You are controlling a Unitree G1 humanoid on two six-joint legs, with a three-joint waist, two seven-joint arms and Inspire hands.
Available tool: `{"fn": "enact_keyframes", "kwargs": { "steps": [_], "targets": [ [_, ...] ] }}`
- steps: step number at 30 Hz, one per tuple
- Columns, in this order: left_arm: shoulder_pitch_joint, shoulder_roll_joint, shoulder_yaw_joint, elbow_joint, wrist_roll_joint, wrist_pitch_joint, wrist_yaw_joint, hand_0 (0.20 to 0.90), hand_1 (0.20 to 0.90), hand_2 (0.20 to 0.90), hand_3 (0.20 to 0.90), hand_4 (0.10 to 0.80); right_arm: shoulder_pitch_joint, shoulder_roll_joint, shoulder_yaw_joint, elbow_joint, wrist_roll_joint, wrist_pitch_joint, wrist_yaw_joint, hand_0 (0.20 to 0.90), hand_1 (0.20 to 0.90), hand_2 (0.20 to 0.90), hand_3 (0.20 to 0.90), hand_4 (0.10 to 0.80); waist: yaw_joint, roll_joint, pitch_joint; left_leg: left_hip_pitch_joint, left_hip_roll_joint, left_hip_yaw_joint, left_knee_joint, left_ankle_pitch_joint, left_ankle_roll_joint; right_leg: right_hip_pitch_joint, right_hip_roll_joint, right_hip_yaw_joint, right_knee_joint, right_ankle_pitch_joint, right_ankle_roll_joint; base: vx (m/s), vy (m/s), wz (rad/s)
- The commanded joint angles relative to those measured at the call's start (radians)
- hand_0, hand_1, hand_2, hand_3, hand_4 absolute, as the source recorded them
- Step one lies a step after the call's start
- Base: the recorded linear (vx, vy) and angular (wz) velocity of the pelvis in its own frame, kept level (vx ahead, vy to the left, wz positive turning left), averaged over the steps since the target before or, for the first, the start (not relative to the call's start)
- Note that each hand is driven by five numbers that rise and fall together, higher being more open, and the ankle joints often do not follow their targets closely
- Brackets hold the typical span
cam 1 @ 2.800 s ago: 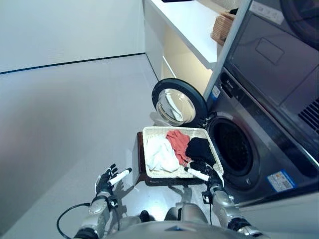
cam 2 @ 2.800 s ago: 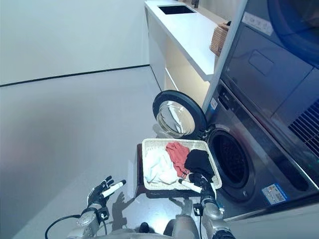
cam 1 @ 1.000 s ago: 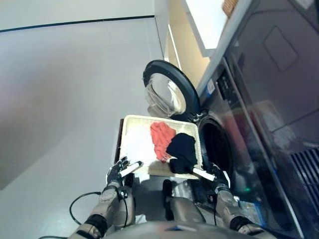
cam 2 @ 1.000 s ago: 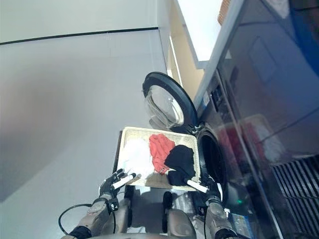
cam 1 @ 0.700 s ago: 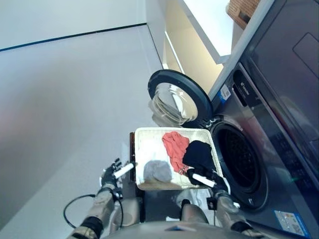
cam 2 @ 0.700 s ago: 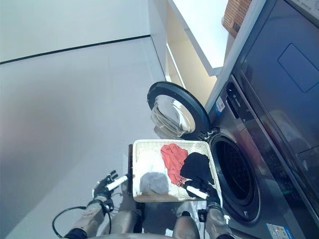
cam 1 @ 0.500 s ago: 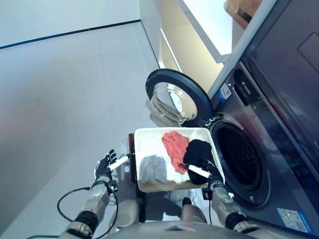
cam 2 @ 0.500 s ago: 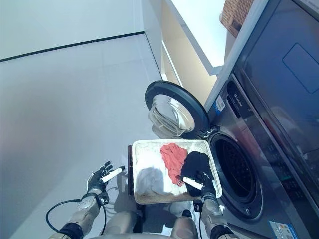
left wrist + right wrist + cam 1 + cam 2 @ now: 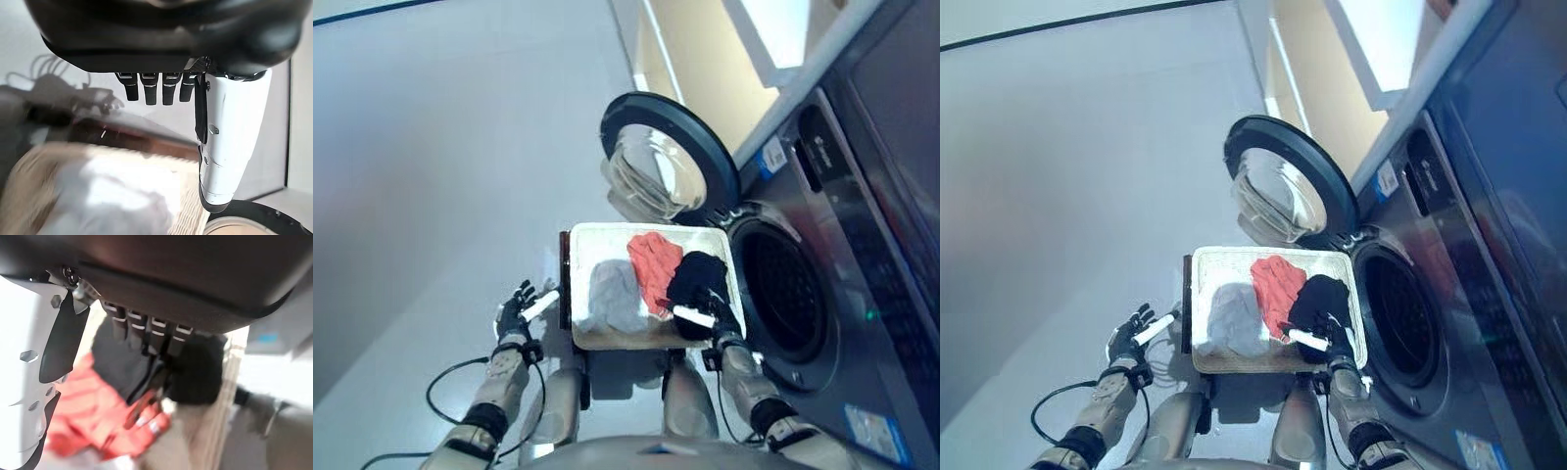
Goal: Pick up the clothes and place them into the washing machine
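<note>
While the right hand (image 9: 709,311) hovers over the near right part of the basket (image 9: 570,294), its fingers (image 9: 146,330) hang straight and apart in its wrist view, curled round nothing. Directly beneath those fingers lies the black garment (image 9: 698,278); whether they touch the cloth cannot be told. Just beside that hand toward the robot's left is the red garment (image 9: 652,265), touching the black one, and beyond it the pale grey-white garment (image 9: 614,295). All three pieces lie inside the basket, none lifted.

On the far side of the right hand, to its right, the washing machine (image 9: 847,255) stands with its round drum opening (image 9: 782,291) dark and uncovered, just beside the basket's right edge. Its door (image 9: 668,164) is swung wide open, ahead of the basket and well beyond both hands.

Out to the left of the basket, the left hand (image 9: 520,308) is held above the floor (image 9: 431,147), near the basket's left rim but apart from it. Its fingers (image 9: 146,90) are straight and spread, the white-covered thumb (image 9: 230,142) extended toward the basket, and it holds nothing. Past its fingertips the left wrist view shows the pale garment and the woven rim.
</note>
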State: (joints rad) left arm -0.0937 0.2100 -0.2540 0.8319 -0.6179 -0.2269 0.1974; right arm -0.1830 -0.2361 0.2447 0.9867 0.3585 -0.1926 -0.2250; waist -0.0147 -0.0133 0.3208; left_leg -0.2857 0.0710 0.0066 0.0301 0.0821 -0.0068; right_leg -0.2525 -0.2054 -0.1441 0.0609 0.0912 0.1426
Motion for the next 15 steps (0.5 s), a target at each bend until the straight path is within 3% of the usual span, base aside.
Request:
{"fn": "enact_keyframes", "kwargs": {
  "steps": [1,5,15],
  "targets": [
    [-0.020,0.026,-0.015,-0.093,0.008,-0.055,-0.016,0.900,0.900,0.900,0.900,0.800,-0.034,-0.078,-0.016,-0.030,-0.025,-0.043,-0.056,0.900,0.900,0.900,0.900,0.800,0.001,-0.035,-0.006,0.005,0.028,-0.030,0.122,-0.073,-0.067,-0.003,-0.062,0.003,0.025,0.045,0.020,0.061,-0.026,0.49],
    [-0.018,0.046,-0.047,-0.147,0.039,-0.057,-0.021,0.900,0.900,0.900,0.900,0.800,-0.050,-0.094,-0.040,-0.044,-0.019,-0.053,-0.072,0.900,0.900,0.900,0.900,0.800,-0.002,-0.022,0.004,-0.029,0.023,-0.006,0.121,-0.062,-0.062,-0.018,-0.083,0.005,0.028,0.053,0.027,0.011,0.019,0.06],
    [-0.120,0.068,0.003,-0.103,0.101,-0.112,0.074,0.900,0.900,0.900,0.900,0.800,-0.233,-0.179,-0.012,0.072,-0.258,-0.019,-0.241,0.900,0.900,0.900,0.900,0.800,0.028,-0.004,0.029,-0.084,0.014,0.010,0.149,-0.073,-0.074,-0.049,-0.109,0.000,0.013,0.073,0.037,-0.005,0.011,-0.02]
  ]
}}
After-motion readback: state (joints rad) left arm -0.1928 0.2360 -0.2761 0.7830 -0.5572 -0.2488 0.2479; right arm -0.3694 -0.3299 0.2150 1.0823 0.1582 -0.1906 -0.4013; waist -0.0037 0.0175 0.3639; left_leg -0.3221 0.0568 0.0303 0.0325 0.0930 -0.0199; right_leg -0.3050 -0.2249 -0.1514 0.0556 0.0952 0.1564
